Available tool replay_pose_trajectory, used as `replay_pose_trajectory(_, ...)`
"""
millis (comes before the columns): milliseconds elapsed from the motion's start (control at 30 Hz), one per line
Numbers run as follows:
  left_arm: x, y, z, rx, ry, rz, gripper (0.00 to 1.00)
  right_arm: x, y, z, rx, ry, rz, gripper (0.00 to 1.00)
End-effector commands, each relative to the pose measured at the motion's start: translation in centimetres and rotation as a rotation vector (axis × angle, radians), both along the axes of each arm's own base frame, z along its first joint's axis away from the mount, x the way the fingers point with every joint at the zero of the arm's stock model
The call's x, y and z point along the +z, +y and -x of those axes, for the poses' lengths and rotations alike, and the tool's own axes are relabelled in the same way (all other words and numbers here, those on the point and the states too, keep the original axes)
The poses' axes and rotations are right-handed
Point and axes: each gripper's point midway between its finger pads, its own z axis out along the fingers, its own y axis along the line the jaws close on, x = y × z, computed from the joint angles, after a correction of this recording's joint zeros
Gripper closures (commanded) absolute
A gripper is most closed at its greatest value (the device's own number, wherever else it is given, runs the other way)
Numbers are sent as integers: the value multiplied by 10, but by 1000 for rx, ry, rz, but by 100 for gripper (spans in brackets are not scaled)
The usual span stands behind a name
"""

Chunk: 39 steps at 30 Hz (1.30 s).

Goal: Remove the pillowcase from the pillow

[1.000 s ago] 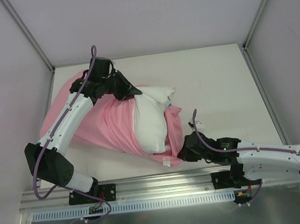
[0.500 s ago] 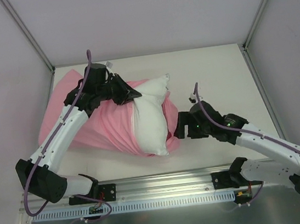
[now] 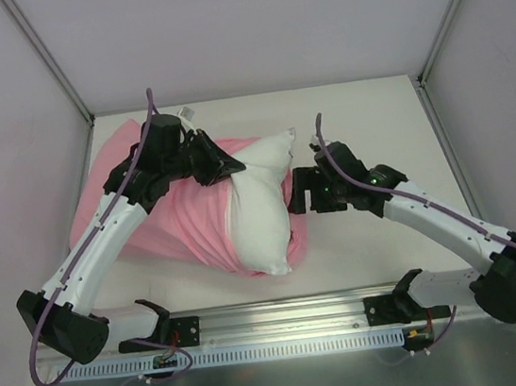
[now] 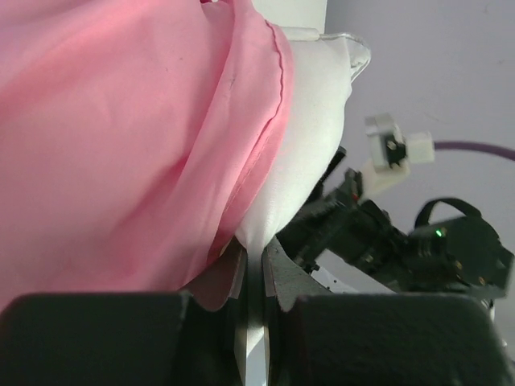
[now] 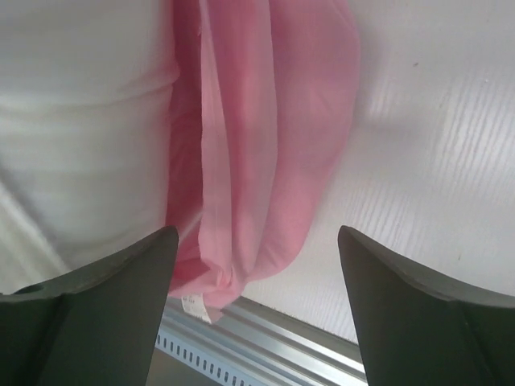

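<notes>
The white pillow (image 3: 259, 214) lies mid-table, its right half bare and its left half still inside the pink pillowcase (image 3: 171, 219). My left gripper (image 3: 233, 167) is shut on a fold of the pillow's white fabric (image 4: 306, 145) at its top edge, right beside the pillowcase's hem (image 4: 121, 137). Just right of the pillow, my right gripper (image 3: 298, 193) stands open and holds nothing. In the right wrist view the gripper (image 5: 257, 235) hangs above the bunched pillowcase (image 5: 265, 137), with its white label (image 5: 195, 306) and the pillow (image 5: 80, 112) to the left.
The white table (image 3: 373, 130) is walled by grey panels on three sides. A metal rail (image 3: 284, 318) runs along the near edge, seen also in the right wrist view as the rail (image 5: 265, 346). The right arm (image 4: 402, 241) shows in the left wrist view.
My right gripper opened, let go of the pillowcase's near edge, and moved away from the front rail up to the pillow's right side. The left gripper kept its hold, shifting slightly.
</notes>
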Motion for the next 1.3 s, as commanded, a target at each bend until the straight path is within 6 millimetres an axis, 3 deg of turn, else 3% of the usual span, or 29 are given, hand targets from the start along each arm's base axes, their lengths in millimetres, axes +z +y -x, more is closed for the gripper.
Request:
replay_pose_trajectory(0,48,-9,16,-52,-119,121,100,8,25,-21,56,-32,-46,16)
replay_pose_trajectory(100,52,-9,22,-57,-120,132,100,0,36,-37,48,-7,-69,30)
replay_pose_trajectory(133,53,-10,26,-62,-118,138,100,-12,36,-42,37,28,-55,53)
replay_pose_trajectory(200,56,-11,33,-68,-117,152,100,-19,24,-59,-40,50,-78,77)
replay_pose_trajectory(233,58,-12,39,-80,-120,157,100,-19,19,-64,-71,53,-111,97)
replay_pose_trajectory(267,56,-11,41,-76,-119,157,100,-24,20,-66,-101,71,-192,99)
replay_pose_trajectory(300,62,-9,46,-77,-128,170,100,-25,7,-77,-162,72,-239,99)
replay_pose_trajectory(433,76,-4,53,-71,-160,194,100,-21,-2,-94,-264,64,-395,99)
replay_pose_trajectory(533,95,-5,55,-78,-188,221,100,-23,15,-104,-260,93,-486,99)
replay_pose_trajectory(567,99,-7,56,-83,-195,226,100,-39,20,-106,-266,140,-482,99)
replay_pose_trajectory(667,113,-16,58,-109,-228,231,100,-50,37,-111,-252,177,-476,99)
replay_pose_trajectory(700,116,-19,62,-125,-237,232,100,-63,45,-108,-239,208,-454,99)
replay_pose_trajectory(800,128,-21,61,-130,-261,243,100,-75,58,-104,-205,232,-431,99)
replay_pose_trajectory(933,146,-22,59,-131,-302,256,100,-90,57,-93,-180,267,-400,99)
replay_pose_trajectory(1033,144,-24,53,-124,-306,243,100,-78,49,-88,-172,237,-406,96)
replay_pose_trajectory(1067,140,-25,50,-119,-300,235,100,-80,43,-82,-170,232,-394,92)
replay_pose_trajectory(1100,135,-26,48,-118,-292,228,100,-76,38,-79,-174,216,-390,79)
replay_pose_trajectory(1133,126,-28,45,-115,-271,217,100,-59,30,-76,-180,173,-393,70)
replay_pose_trajectory(1167,118,-30,41,-110,-249,206,100,-58,23,-70,-180,157,-378,60)
replay_pose_trajectory(1200,112,-32,39,-109,-237,200,100,-53,17,-66,-182,141,-369,40)
replay_pose_trajectory(1233,101,-35,36,-112,-212,189,100,-52,7,-59,-196,141,-344,33)
replay_pose_trajectory(1267,96,-38,34,-116,-198,191,100,-38,-3,-54,-199,96,-356,24)
